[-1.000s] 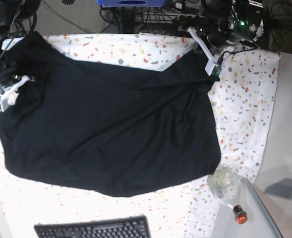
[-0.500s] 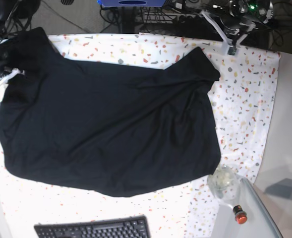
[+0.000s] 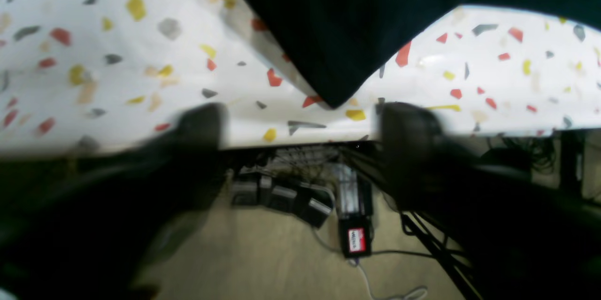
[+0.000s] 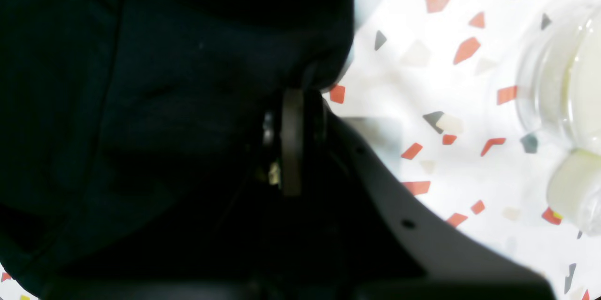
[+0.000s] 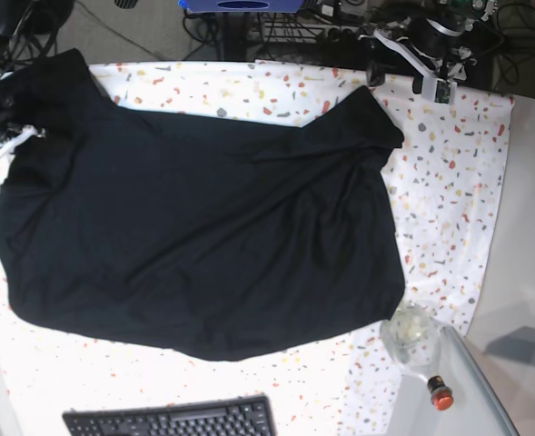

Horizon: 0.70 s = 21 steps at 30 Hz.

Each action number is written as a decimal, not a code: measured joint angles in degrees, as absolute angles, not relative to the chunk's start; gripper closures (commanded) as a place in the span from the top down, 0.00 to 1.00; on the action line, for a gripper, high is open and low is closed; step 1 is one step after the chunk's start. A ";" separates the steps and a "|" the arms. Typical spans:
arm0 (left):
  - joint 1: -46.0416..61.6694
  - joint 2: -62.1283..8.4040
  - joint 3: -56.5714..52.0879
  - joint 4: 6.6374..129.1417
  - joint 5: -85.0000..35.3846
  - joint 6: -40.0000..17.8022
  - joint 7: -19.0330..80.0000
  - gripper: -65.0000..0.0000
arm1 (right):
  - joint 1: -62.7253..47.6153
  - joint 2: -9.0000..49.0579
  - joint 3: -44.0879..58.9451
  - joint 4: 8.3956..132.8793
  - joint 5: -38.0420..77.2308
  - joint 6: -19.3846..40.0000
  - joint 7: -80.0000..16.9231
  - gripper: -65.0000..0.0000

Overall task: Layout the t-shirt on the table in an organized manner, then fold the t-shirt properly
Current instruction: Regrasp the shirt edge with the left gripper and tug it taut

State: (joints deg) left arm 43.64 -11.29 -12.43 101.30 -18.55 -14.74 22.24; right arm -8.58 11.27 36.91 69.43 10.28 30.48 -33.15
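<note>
While the black t-shirt (image 5: 194, 227) lies spread across the speckled table (image 5: 458, 182), I see my left gripper (image 5: 408, 62) at one o'clock, jaws apart and empty beside a sleeve. At ten o'clock, my right gripper (image 5: 4, 145) pinches the shirt's edge.
</note>
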 measured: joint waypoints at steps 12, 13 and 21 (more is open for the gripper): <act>37.30 -6.98 -12.45 83.83 -18.33 -25.76 6.90 0.92 | -8.58 11.33 36.88 69.36 10.31 30.50 -32.99 0.00; 37.28 -6.81 -12.45 83.74 -18.31 -25.74 6.57 0.92 | -8.60 11.35 36.88 69.36 10.31 30.50 -32.97 0.00; 33.71 -6.70 -12.47 82.37 -18.28 -25.39 7.03 0.92 | -8.60 11.33 36.88 69.36 10.31 30.50 -32.99 0.00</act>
State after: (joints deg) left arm 33.71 -6.70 -12.47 82.37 -18.28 -25.39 7.03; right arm -8.60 11.33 36.88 69.36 10.31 30.50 -32.99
